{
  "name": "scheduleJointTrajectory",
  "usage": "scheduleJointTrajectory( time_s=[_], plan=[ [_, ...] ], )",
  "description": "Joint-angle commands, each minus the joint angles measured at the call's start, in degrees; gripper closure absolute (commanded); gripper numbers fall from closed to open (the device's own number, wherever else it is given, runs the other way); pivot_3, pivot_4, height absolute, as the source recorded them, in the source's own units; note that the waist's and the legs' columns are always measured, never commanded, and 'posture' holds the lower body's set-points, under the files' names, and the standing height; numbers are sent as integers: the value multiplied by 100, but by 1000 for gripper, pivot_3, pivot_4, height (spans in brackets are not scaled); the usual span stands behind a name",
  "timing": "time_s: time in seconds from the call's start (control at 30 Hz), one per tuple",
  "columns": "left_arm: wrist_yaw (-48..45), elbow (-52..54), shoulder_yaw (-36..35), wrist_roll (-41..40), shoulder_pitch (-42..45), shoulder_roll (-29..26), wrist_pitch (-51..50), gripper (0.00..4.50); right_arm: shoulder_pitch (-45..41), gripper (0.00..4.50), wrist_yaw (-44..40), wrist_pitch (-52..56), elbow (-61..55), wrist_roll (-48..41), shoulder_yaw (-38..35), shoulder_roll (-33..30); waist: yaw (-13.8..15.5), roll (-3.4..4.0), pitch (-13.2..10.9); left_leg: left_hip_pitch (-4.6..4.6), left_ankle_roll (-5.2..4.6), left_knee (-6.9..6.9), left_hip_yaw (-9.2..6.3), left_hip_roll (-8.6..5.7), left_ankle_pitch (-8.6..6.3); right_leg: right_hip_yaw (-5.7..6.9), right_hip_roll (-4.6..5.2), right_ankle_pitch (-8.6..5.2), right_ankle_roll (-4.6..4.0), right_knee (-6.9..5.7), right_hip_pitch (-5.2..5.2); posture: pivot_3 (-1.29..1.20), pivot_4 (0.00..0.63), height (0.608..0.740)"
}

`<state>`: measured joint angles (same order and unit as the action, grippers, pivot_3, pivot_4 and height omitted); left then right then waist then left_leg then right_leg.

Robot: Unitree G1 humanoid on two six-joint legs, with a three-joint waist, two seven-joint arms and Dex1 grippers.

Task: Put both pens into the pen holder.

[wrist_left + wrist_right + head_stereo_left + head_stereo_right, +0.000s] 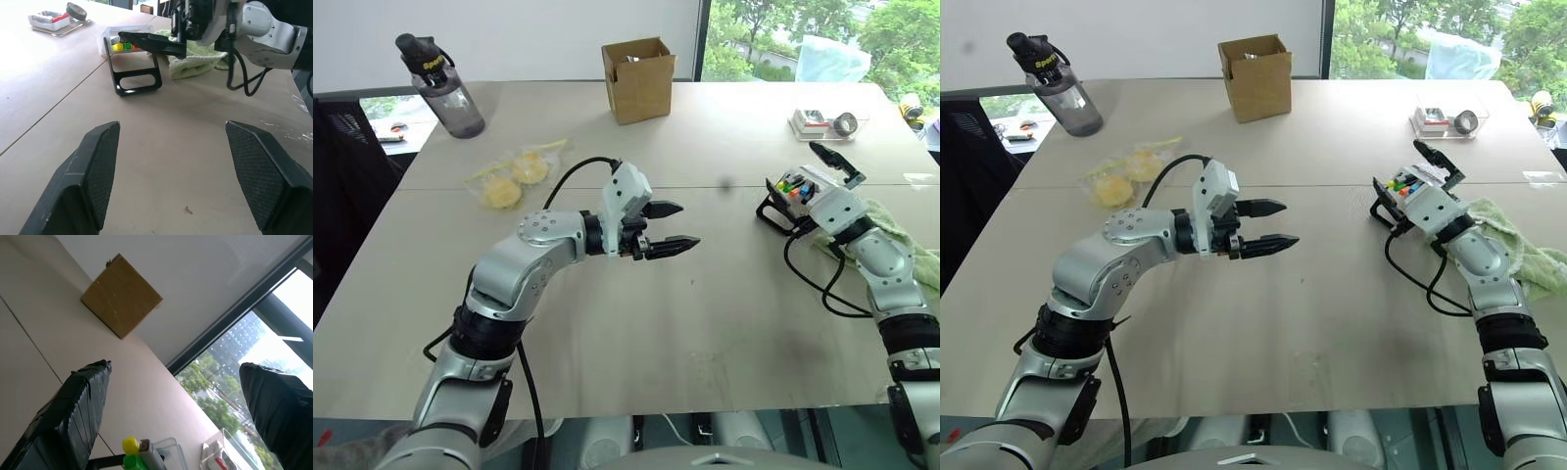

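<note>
Black fingers of the right gripper [829, 164] stand wide apart with nothing between them, raised just above the pen holder [775, 208] near the right edge of the tabletop [705, 313]. That holder is a clear box with a black looped frame, holding a bunch of coloured markers [793, 184] in yellow, green and orange; whether the two task pens lie among them cannot be told. Just past the right wrist, toward the right edge, a pale green cloth [901, 235] is bunched up. Out over the middle of the tabletop the left gripper [668, 227] is held level, its two fingers parted and empty, well apart from the holder. Behind the left arm, a clear bag of yellow things [514, 174] lies on the tabletop. Along the far edge stand a dark water bottle [445, 88] toward the left corner, a brown cardboard box [637, 78] near the middle, and a clear tray with a tape roll [822, 121] toward the right.
</note>
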<state>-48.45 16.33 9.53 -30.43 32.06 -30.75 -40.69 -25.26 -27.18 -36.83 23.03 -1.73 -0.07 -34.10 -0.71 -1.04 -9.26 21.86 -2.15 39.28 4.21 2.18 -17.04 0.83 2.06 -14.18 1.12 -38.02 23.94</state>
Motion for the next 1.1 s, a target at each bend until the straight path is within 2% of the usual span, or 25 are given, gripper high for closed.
scheduleJointTrajectory(
  time_s=[0.03, 0.13, 0.3, 0.4, 0.53, 0.67, 0.73, 1.1],
  plan=[
    [85, 86, -164, 110, -132, 44, 286, 954, 587, 47, -870, 814, -1164, -890, 172, -110, 7, 0, 0, -1, 0, 0, -1, 2, 0, 2, 0, 0, 0, 0, -3, 0, 150, 736],
    [200, -107, -231, 311, -264, 86, 566, 954, 1147, 47, -1252, 1585, -1996, -1367, 194, -165, 29, 2, -1, 2, -1, 0, -2, 2, -1, 4, 5, 0, 0, 2, -4, 0, 150, 736],
    [348, -295, -576, 447, -713, 241, 1215, 954, 2578, 47, -1718, 3040, -3139, -2373, -16, -348, 50, 1, 1, -8, -3, 0, -8, 0, -2, 11, 10, 0, 0, 2, -16, 0, 150, 736],
    [504, -363, -498, 880, -968, 169, 1561, 954, 2966, 47, -1727, 3382, -3382, -2575, -211, -320, 39, 2, 0, -9, -4, 2, -4, -1, -2, 10, 10, 1, -2, 1, -17, 0, 150, 736],
    [382, -306, -689, 986, -2098, -64, 1837, 954, 3885, 47, -1779, 3301, -3350, -2578, -672, -322, 27, 21, 44, -17, -15, 2, -1, -1, -8, 5, 5, 6, -8, 0, -20, 0, 150, 736],
    [466, -192, -711, 1092, -2602, -102, 1947, 954, 4257, 47, -1836, 3267, -3324, -2581, -925, -187, 63, 9, 29, 5, -4, -9, -6, 6, -3, 13, 2, 1, -4, 1, 5, 0, 150, 736],
    [457, -110, -682, 1150, -2762, -138, 1966, 954, 4344, 47, -1908, 3200, -3262, -2487, -968, -168, 77, 9, 30, -9, -26, -5, -4, 2, -15, 12, 9, 1, -4, 3, -14, 0, 150, 736],
    [469, 148, -710, 1140, -3006, -179, 1926, 954, 4119, 47, -2131, 3258, -3038, -2468, -1048, -126, 113, 11, 32, -21, -35, -1, -3, 2, -19, 10, 5, 6, -12, 2, -23, 0, 150, 736]
  ],
)
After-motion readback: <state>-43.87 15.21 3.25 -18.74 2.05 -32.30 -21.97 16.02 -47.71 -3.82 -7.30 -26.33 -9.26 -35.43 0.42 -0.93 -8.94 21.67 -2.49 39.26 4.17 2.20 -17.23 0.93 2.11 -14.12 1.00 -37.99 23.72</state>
